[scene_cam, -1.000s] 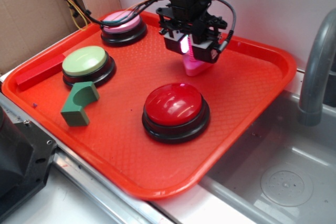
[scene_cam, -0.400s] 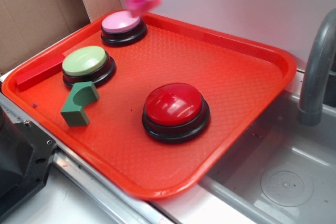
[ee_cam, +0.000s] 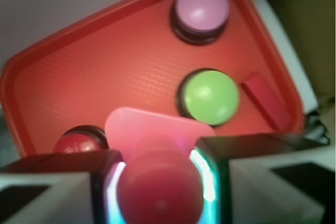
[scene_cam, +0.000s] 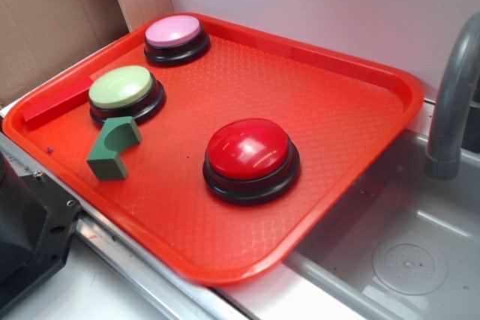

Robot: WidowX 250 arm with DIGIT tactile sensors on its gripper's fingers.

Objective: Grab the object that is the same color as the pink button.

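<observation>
Pink bolt (ee_cam: 157,177) pinched by post between fingers (ee_cam: 107,182), base pointing down at tray (ee_cam: 105,72), lifted high above far-left corner near pink button (scene_cam: 174,32). Grab looks done; green button (scene_cam: 121,85) and red button (scene_cam: 247,148) untouched on tray.

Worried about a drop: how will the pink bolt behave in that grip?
The pink bolt looks like rigid plastic, probably light. The tool pinches its round post, so it might twist. Its smooth surface may slip.
</observation>
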